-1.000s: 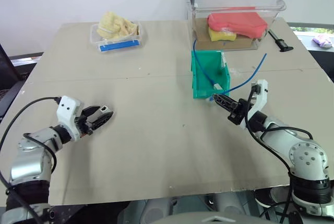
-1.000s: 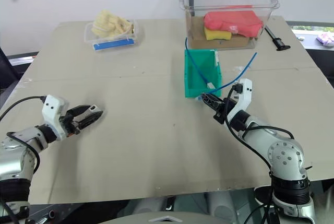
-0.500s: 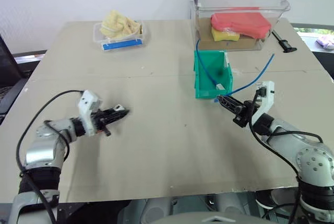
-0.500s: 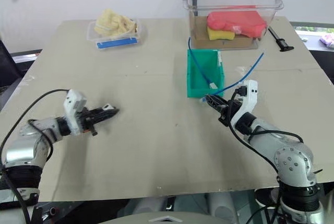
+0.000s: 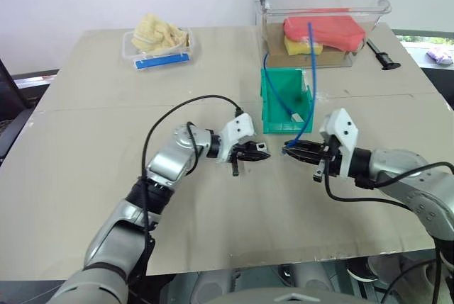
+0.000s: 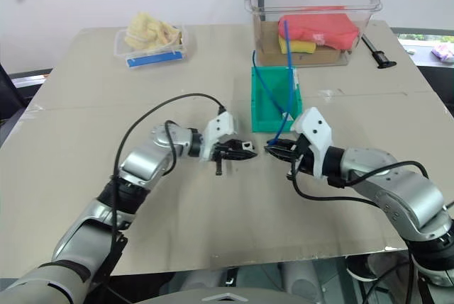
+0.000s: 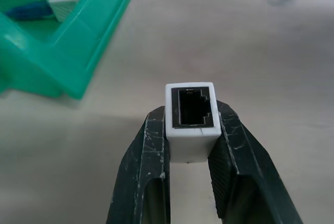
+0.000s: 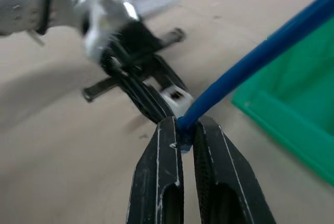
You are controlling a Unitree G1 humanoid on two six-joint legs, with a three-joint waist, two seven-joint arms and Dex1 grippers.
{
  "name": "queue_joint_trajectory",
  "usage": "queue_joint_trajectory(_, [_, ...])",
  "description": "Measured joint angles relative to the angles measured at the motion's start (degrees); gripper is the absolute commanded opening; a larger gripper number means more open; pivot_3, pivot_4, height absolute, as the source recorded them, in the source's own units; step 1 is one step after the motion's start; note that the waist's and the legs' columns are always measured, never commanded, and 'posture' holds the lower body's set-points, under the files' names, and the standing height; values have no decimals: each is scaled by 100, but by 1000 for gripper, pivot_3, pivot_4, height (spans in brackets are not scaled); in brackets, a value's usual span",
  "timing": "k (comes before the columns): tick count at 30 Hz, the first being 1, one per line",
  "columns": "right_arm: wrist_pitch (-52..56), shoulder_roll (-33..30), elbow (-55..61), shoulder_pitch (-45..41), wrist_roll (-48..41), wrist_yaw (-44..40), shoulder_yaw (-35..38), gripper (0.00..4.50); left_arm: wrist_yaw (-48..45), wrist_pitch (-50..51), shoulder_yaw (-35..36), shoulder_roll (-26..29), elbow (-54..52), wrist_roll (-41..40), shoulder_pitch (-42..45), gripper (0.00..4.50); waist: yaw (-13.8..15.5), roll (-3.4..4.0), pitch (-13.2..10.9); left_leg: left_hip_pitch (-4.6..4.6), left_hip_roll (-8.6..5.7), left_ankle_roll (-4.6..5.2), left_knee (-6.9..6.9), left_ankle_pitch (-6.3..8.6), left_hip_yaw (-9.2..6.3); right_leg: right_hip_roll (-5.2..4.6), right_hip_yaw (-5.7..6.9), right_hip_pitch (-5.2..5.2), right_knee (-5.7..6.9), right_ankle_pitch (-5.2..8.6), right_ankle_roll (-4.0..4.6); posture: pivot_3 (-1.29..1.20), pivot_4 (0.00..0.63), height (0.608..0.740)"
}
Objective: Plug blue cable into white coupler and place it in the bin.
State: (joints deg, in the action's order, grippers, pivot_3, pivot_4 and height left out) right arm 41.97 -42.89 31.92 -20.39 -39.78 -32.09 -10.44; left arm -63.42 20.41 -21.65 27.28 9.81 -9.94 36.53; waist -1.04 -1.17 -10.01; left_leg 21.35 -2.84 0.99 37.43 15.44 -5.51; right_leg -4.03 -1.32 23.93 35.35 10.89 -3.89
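Task status: insertion not yet made. The left end effector [image 5: 261, 154] is clamped on the white coupler [image 7: 190, 117], with the dark socket opening facing up, toward the wrist camera. The right end effector [image 5: 292, 149] is clenched on the blue cable [image 5: 306, 98] close to its free end. From the grip the cable rises, arcs over the bin [image 5: 272, 113] and drops back inside it, where its far end sits in what appears to be a second small white block; that detail is plain to see in the left wrist view. The two end effectors face each other tip to tip, near but apart, above the tabletop [image 5: 92, 176] just in front of the bin. The cable's plug is hidden between the right fingers, so its orientation cannot be told.

Remaining steps, as judged: align plug with socket, press home, then carry the joined assembly into the bin and release.

Change from the earlier frames: the left end effector stood well apart at the left side of the tabletop with its fingers spread; it has since swung across to centre and closed on the coupler. The right end effector has rolled but kept roughly its place.
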Motion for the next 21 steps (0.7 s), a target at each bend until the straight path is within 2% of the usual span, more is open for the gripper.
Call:
queue_joint_trajectory(11, [-655, 515, -1419, -1156, 1644, -1081, -1148, 0, -249, -754, -167, -157, 594, 544, 190, 386, 37, -1, 0, 55, -7, -27, 16, -16, -18, -4, 12, 43, 6, -2, 1, 0, 150, 740])
queue_joint_trajectory(21, [-971, 774, -1851, -1312, 2177, -1718, -1232, 0, -325, -828, -163, -187, 596, 656, 186, 386, 30, -1, 1, 51, -9, -27, 17, -16, -19, -4, 11, 44, 18, -2, 1, 0, 150, 740])
